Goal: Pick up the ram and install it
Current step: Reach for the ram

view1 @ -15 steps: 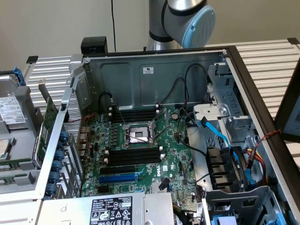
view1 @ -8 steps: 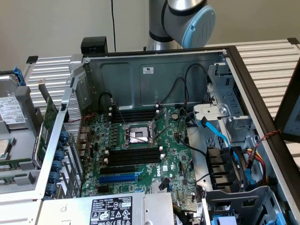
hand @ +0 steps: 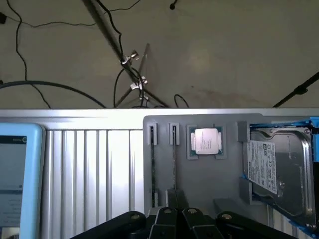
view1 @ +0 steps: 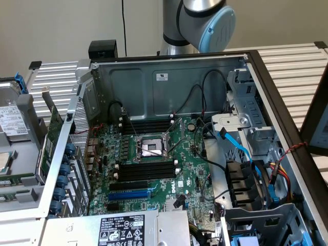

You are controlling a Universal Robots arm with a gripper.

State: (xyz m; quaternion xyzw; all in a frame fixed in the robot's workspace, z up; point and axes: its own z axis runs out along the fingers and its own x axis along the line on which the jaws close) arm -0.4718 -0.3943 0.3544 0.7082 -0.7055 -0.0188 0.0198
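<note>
Pincer (hand: 174, 215): pressed together, over gray tray (hand: 199, 189).
Ram (hand: 152, 172): on edge in tray, near processor (hand: 205, 141).
Computer case (view1: 169, 82): 6 o'clock from arm (view1: 197, 23).

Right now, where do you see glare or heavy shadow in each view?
Wrist view: a bright band of glare runs along the edge of the ribbed metal table, the CPU shines pale, and the gripper is dark. Exterior view: the motherboard is evenly lit; the CPU socket glints.
</note>
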